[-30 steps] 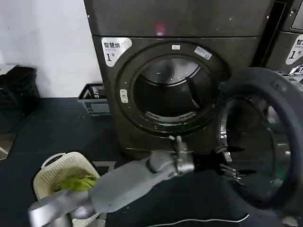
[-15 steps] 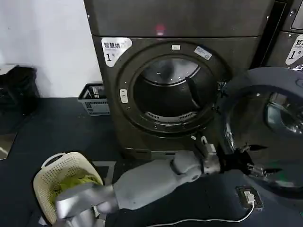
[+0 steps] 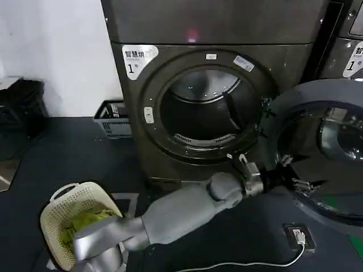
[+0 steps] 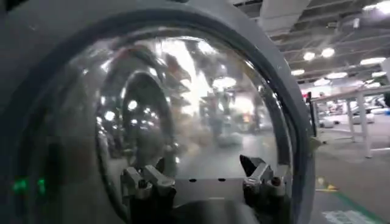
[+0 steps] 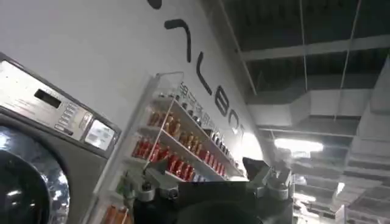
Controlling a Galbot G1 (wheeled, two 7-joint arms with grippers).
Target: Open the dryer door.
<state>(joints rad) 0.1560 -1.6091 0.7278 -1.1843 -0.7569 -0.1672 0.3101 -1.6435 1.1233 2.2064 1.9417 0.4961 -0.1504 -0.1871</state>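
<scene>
Front-loading dryer (image 3: 210,85) fills the middle of the head view, dark grey, drum mouth (image 3: 201,113) uncovered and round. White label (image 3: 139,58) at its upper left reads "1" with Chinese characters above, too small to read fully. Small white stickers on the ring above the opening, text not legible.

Dryer door (image 3: 320,150) swung wide to the right of the opening, hinged at the right side, grey inner side facing the camera, glass centre reflecting lights. Neighbouring machine (image 3: 346,51) at the far right edge carries a matching "1" label.

Left arm (image 3: 187,212) reaches from lower left across to the door; left gripper (image 3: 295,178) sits at the door's lower inner rim, fingers spread, not clamped on anything, tips right at the glass edge; contact cannot be told.

Cream laundry basket (image 3: 76,218) on the dark floor lower left, green cloth (image 3: 85,221) inside. Grey crate (image 3: 113,119) against the wall left of the dryer. Small device with white cable (image 3: 298,235) on the floor under the door.

Left wrist view adds the door's domed glass (image 4: 183,115) close up, mirroring ceiling lights, and both finger pads (image 4: 143,182) apart.

Right wrist view: right gripper (image 5: 207,185) raised, jaws released, empty; behind it a machine control panel (image 5: 58,109), a shelf of red bottles (image 5: 177,146), wall letters partly readable as "LBOT"
</scene>
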